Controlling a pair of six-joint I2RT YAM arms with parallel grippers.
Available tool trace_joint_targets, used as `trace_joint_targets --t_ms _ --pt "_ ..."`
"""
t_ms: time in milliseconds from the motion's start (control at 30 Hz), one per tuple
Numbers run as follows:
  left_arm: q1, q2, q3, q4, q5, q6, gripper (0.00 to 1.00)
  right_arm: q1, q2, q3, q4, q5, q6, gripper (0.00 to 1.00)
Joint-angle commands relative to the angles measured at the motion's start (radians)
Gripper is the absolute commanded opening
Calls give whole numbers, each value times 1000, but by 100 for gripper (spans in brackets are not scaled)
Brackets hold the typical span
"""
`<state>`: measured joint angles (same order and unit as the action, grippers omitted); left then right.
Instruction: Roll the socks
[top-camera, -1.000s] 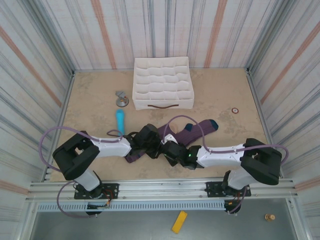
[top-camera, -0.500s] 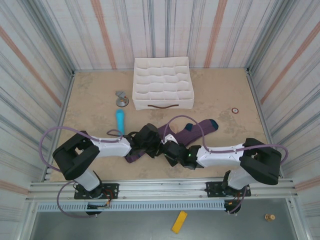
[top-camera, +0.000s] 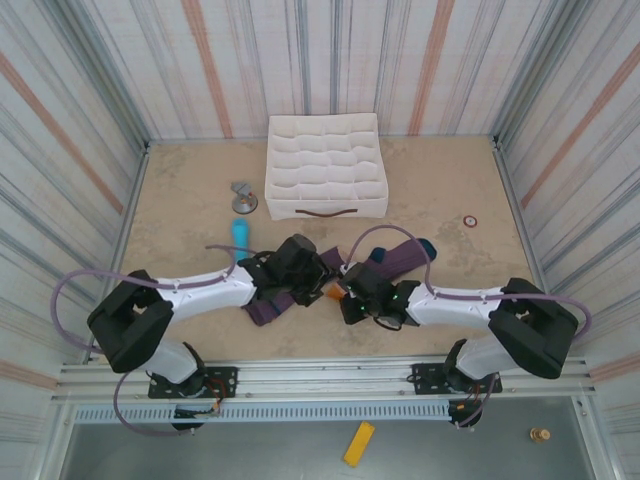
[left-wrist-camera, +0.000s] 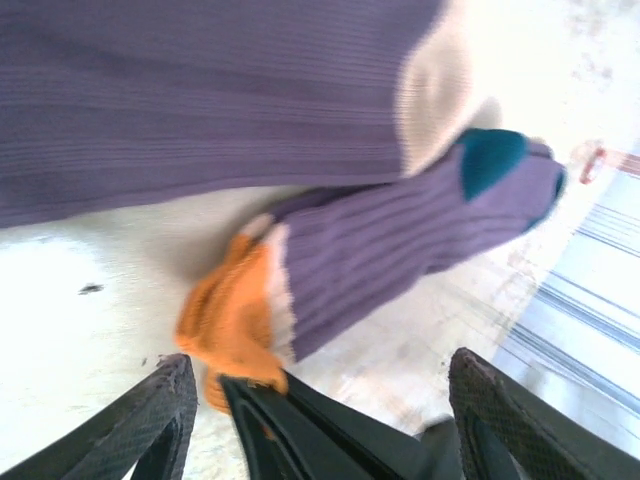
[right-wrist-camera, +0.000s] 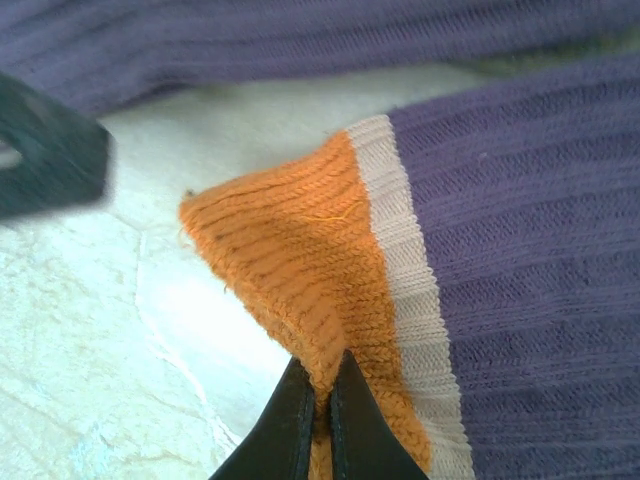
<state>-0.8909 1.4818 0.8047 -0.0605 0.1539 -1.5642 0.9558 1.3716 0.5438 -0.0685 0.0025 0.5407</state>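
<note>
— Which sock do you have?

— My right gripper (right-wrist-camera: 320, 378) is pinched tight on the orange cuff (right-wrist-camera: 285, 250) of the teal-toed sock (right-wrist-camera: 530, 260), tenting that edge up off the table (top-camera: 450, 190).

— Which way does it run?

— Away from my grip. Its long axis slants toward the far right, with the teal toe (top-camera: 427, 246) at the far end. I judge the roll should go from cuff to toe.

— And your left?

— My left gripper (top-camera: 305, 262) hangs open and empty just beside that cuff. It is over the other sock (left-wrist-camera: 200, 90), ribbed purple with a tan end, lying alongside at the table's near middle.
</note>
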Motion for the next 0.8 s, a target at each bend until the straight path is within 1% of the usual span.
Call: trace_joint_targets --t_ms 0,133,267,367,467,533,567,633,767 --pt "1 -26 37 -95 -41 148 68 -59 -32 -37 1 -143 85 0" --pt "-1 -25 35 -90 -40 235 67 -117 -59 -53 -5 -214 135 0" --pt "-13 -26 8 -57 -45 269 63 -204 -95 -81 15 -310 196 0" --pt "-26 -22 -16 -12 -52 292 58 -277 -80 -95 32 -398 225 0" --pt "-39 -5 -30 25 -59 315 53 -318 -50 -99 42 -445 247 0" --pt "-42 13 -54 88 -39 322 46 -346 -36 -113 66 -477 277 0" --pt "-43 21 -60 112 -29 322 45 -362 -37 -122 84 -493 297 0" --pt "-51 39 -62 137 -19 326 45 -387 -45 -137 107 -521 328 0" --pt "-72 72 -42 147 -16 366 45 -438 -44 -137 89 -558 355 0"
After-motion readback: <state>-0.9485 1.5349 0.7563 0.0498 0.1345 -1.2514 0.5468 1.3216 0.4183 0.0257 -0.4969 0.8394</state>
